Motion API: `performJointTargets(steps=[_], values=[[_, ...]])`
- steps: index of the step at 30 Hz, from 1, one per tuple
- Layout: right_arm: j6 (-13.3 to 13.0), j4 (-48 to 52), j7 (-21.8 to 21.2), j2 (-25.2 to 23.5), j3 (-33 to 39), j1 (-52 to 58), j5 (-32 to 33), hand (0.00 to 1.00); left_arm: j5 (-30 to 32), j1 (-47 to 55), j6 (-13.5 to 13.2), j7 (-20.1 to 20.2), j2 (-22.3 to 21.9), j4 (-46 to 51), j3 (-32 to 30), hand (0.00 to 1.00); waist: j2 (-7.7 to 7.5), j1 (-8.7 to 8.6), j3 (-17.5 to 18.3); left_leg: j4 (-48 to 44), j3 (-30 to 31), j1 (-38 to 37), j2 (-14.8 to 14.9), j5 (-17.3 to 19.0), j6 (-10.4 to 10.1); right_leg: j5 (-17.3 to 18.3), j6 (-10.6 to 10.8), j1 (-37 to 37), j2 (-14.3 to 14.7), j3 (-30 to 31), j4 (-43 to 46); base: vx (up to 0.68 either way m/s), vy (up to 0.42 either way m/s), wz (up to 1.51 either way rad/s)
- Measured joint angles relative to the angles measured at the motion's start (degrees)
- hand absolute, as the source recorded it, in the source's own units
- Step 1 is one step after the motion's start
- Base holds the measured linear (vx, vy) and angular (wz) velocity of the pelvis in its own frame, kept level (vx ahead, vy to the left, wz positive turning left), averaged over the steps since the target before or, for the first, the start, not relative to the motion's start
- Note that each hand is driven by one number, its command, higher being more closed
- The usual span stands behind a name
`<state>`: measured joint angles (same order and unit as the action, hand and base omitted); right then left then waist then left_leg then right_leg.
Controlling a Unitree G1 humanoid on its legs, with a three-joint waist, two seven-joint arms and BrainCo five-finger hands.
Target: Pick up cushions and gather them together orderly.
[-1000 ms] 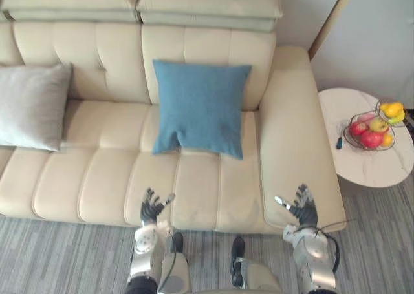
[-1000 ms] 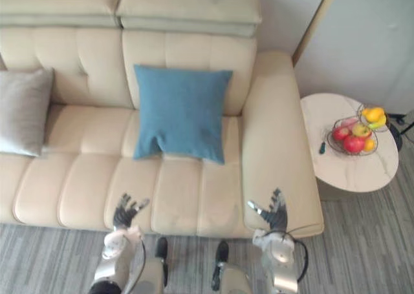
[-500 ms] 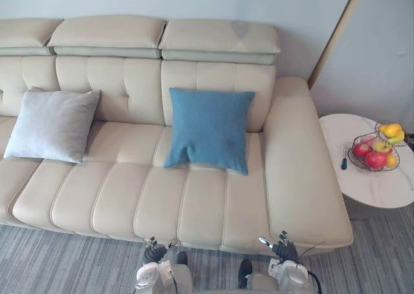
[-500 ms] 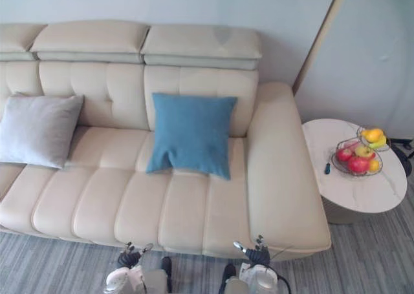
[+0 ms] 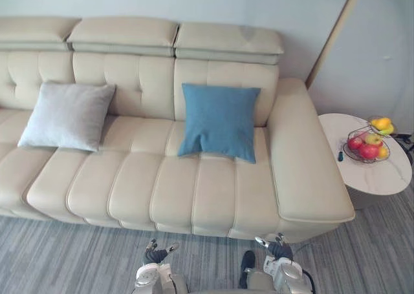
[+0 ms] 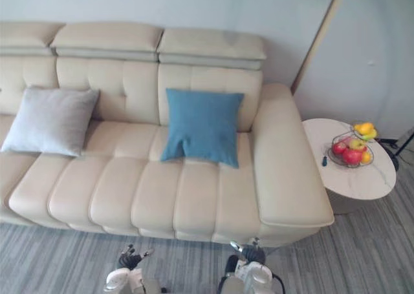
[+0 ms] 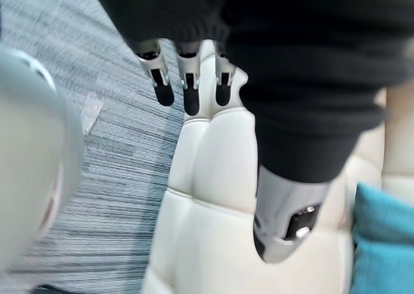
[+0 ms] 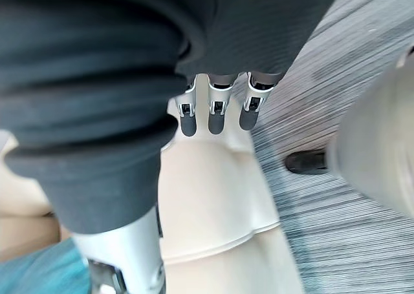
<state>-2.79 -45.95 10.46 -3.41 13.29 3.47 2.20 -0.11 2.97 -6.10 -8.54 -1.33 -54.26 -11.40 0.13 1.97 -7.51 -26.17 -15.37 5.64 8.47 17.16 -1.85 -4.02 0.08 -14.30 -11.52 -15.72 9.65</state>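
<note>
Two cushions lean on the sofa (image 5: 194, 190) backrest, well apart: the blue cushion (image 5: 220, 121), and the grey cushion (image 5: 68, 115) at its 9 o'clock. At 6 o'clock, over the carpet (image 5: 65, 255), the left hand (image 5: 155, 254) and right hand (image 5: 277, 247) hang with fingers straight, holding nothing.

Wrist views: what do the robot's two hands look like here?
Both match: the left hand and right hand have slim silver fingers with dark rounded tips, a thicker silver thumb set apart, and a black ribbed cover over the back of the hand and wrist.
</note>
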Motion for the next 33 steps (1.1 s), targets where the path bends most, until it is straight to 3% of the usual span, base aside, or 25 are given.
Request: performJointTargets(steps=[2,3,5,7,9,10,11,15,19,20,33], values=[[0.6,0.0,-0.3,0.0,0.1,0.3,0.0,0.00,0.0,-0.1,0.0,0.0,0.1,-0.3,0.0,0.00,0.07,-0.18,-0.3,0.1,-0.4,0.1,0.8,-0.4,0.5,0.8,-0.5,-1.4,0.1,0.4,9.1,-0.13,-0.057,-0.25],[0.6,-0.4,-0.5,0.0,0.1,0.5,0.0,0.00,0.1,-0.1,0.1,0.1,0.6,-0.4,0.0,0.00,-0.12,-0.17,-0.2,0.5,-0.4,0.0,1.4,-0.8,0.2,5.5,-0.6,-1.5,0.4,1.3,17.1,-0.07,-0.106,-0.09],[0.5,-2.1,-0.8,-0.1,0.1,0.7,0.1,0.00,0.1,-0.1,0.2,0.2,1.5,-0.5,0.0,0.00,-1.67,-0.09,0.2,0.9,0.4,-0.6,1.4,-1.2,-0.4,13.2,1.2,-1.3,0.4,4.9,27.8,0.00,-0.205,0.10],[0.5,-3.5,-1.2,-0.3,1.0,1.6,-0.1,0.00,0.7,-0.5,0.5,0.5,2.0,-1.2,-1.0,0.00,-3.58,-0.24,1.1,1.0,3.3,-0.3,0.4,-1.8,-2.4,15.8,4.2,0.1,1.4,6.8,28.0,0.04,-0.215,0.37],[0.6,-5.7,-1.1,0.5,2.5,1.4,-0.1,0.00,1.8,-0.8,0.6,1.2,0.6,-1.7,-2.3,0.00,-2.21,1.05,2.8,4.8,6.0,-0.1,0.3,-3.6,-2.5,15.9,4.2,2.6,4.2,7.1,20.0,0.04,-0.114,0.06],[0.6,-7.1,-1.3,0.7,2.3,1.1,-0.1,0.00,2.2,-0.9,0.6,1.2,-0.3,-1.6,-3.3,0.00,-2.13,1.27,3.3,6.8,6.6,0.3,0.3,-5.2,-3.2,16.4,2.1,3.7,5.0,6.6,15.2,0.04,-0.140,-0.01],[0.6,-7.3,-1.5,1.0,2.4,0.9,-0.1,0.00,2.3,-1.3,0.8,1.1,-0.3,-2.3,-3.4,0.00,-1.63,1.14,3.4,8.3,7.0,0.1,0.7,-6.4,-3.5,15.3,1.4,4.1,5.8,6.1,13.4,0.03,-0.145,0.11],[0.7,-9.3,-1.6,1.2,3.8,0.6,-0.1,0.00,2.3,-1.1,0.8,1.1,-0.5,-2.7,-3.4,0.00,-1.56,1.35,3.8,12.8,7.3,-2.3,1.9,-9.1,-5.1,12.5,0.7,7.7,7.8,5.2,7.3,0.01,-0.045,0.03],[0.6,-10.0,-1.6,1.6,4.7,0.7,-0.1,0.00,2.4,-1.1,0.8,1.2,-0.6,-3.2,-3.4,0.00,-1.76,1.30,4.2,14.0,7.2,-3.7,1.1,-9.7,-5.1,11.5,1.3,9.7,7.6,5.3,4.8,0.00,0.010,0.00],[0.6,-11.3,-2.0,2.1,7.3,1.1,-2.2,0.00,3.4,0.1,1.5,1.3,0.1,-3.8,-3.4,0.00,-0.78,1.34,4.6,20.8,8.3,-8.7,-3.7,-12.0,-3.2,7.5,3.8,16.3,4.4,3.9,-4.8,0.00,0.000,0.00],[1.6,-11.3,-2.1,2.0,8.6,2.7,-2.2,0.00,3.2,0.5,1.5,1.7,0.4,-4.5,-5.2,0.00,-1.14,0.88,4.5,22.4,6.6,-11.6,-4.2,-12.2,-3.0,8.0,4.3,17.6,3.6,4.0,-3.9,0.00,0.007,-0.03]])
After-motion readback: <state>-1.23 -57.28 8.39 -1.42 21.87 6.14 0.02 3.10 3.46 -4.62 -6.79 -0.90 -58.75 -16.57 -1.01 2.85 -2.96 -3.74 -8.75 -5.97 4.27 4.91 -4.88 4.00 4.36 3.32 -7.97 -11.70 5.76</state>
